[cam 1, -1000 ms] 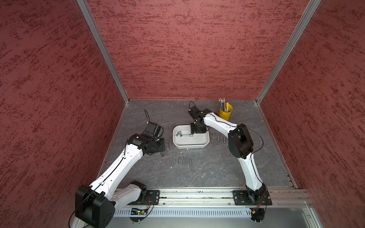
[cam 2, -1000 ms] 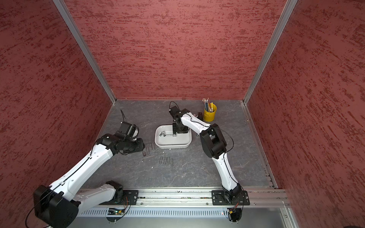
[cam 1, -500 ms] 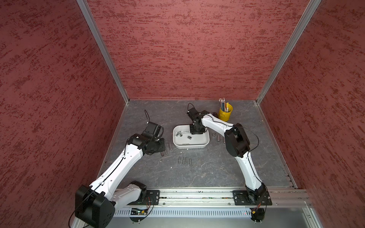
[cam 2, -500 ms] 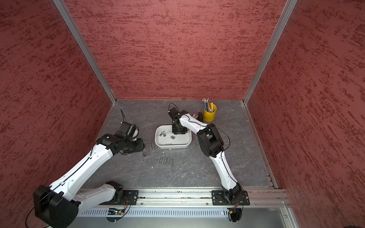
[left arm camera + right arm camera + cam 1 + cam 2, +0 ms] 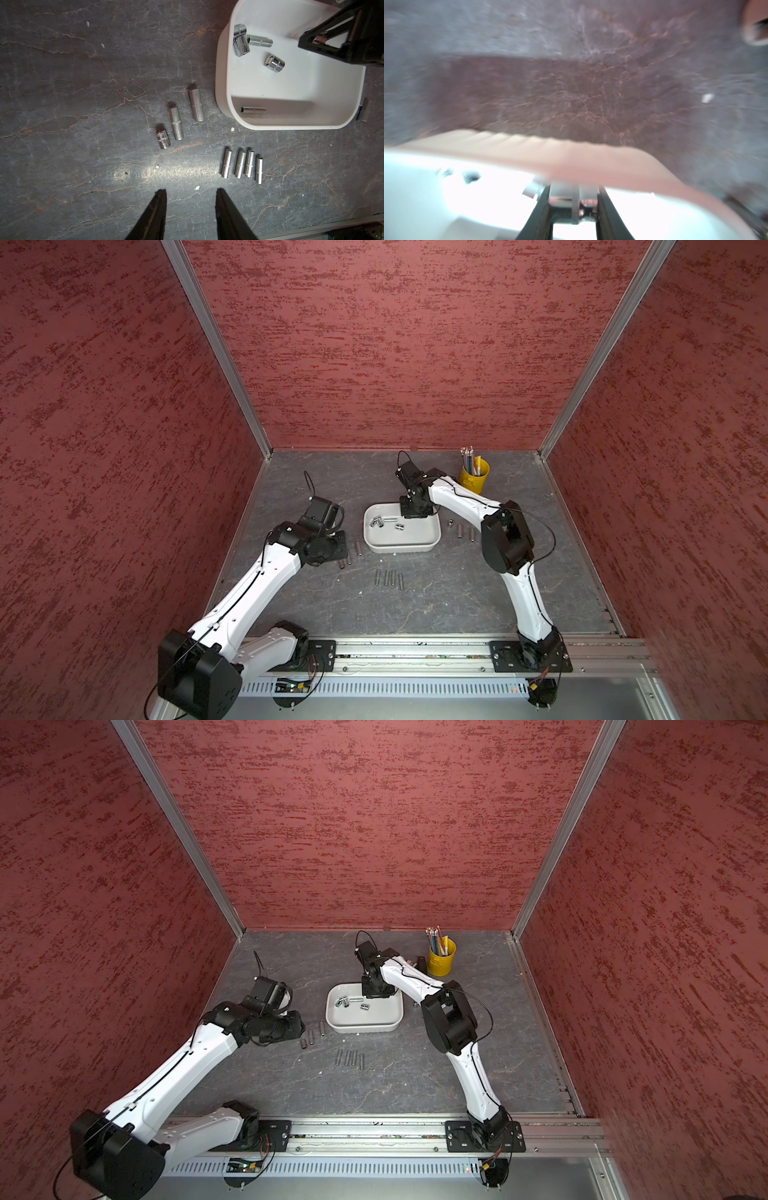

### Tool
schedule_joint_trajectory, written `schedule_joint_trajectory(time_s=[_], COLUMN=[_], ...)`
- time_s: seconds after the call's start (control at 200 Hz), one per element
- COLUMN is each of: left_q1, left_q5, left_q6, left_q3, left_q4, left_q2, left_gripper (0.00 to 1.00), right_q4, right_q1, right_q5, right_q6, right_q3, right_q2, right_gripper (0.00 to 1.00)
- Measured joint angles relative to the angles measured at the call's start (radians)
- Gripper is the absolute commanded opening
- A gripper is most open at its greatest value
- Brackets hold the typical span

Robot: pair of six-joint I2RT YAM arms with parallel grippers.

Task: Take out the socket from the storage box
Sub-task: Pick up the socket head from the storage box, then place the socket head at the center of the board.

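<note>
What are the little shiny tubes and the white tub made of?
The sockets look like steel with a polished, chrome-like finish: mirror glints and knurled bands. The storage box is probably moulded plastic, smooth and slightly glossy: rounded corners, thick rim, soft reflections.

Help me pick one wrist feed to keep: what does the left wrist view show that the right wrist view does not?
Left wrist only: the open left claw, laid-out sockets on the table, and a clear look at the loose sockets inside the storage box.
Right wrist only: a blurred close-up of the knurled socket that the right claw is shut on.
Both: the white storage box, the dark table, and the right claw, which the left wrist view sees from outside.
</note>
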Motion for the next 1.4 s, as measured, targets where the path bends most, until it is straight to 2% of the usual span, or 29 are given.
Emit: schedule_joint_trajectory(time_s=[0.155, 0.316, 0.466, 0.636, 0.772, 0.907, 1.398], left_q1=[-0.001, -0.007, -0.011, -0.011, -0.012, -0.012, -0.016], left_q5=[-0.003, -0.005, -0.006, -0.006, -0.006, -0.006, -0.006], left_q6=[0.000, 0.000, 0.000, 0.000, 0.000, 0.000, 0.000], left_q3=[0.000, 0.000, 0.000, 0.000, 0.000, 0.000, 0.000], left_q4=[0.000, 0.000, 0.000, 0.000, 0.000, 0.000, 0.000], left_q2=[0.000, 0.000, 0.000, 0.000, 0.000, 0.000, 0.002], left_gripper=[0.42, 0.42, 0.42, 0.42, 0.42, 0.42, 0.42], right_q4=[-0.008, -0.006, 0.008, 0.036, 0.067, 0.103, 0.202], right_q1=[-0.005, -0.059, -0.196, -0.369, -0.462, -0.517, -0.522], right_q5=[0.005, 0.016, 0.031, 0.033, 0.019, 0.011, -0.024], right_q6=[-0.026, -0.048, -0.058, -0.055, -0.050, -0.051, -0.062], right_q3=[-0.060, -0.225, -0.447, -0.699, -0.856, -0.938, -0.957], right_q2=[-0.181, -0.395, -0.568, -0.682, -0.713, -0.704, -0.587], right_gripper=[0.20, 0.20, 0.20, 0.20, 0.20, 0.20, 0.29])
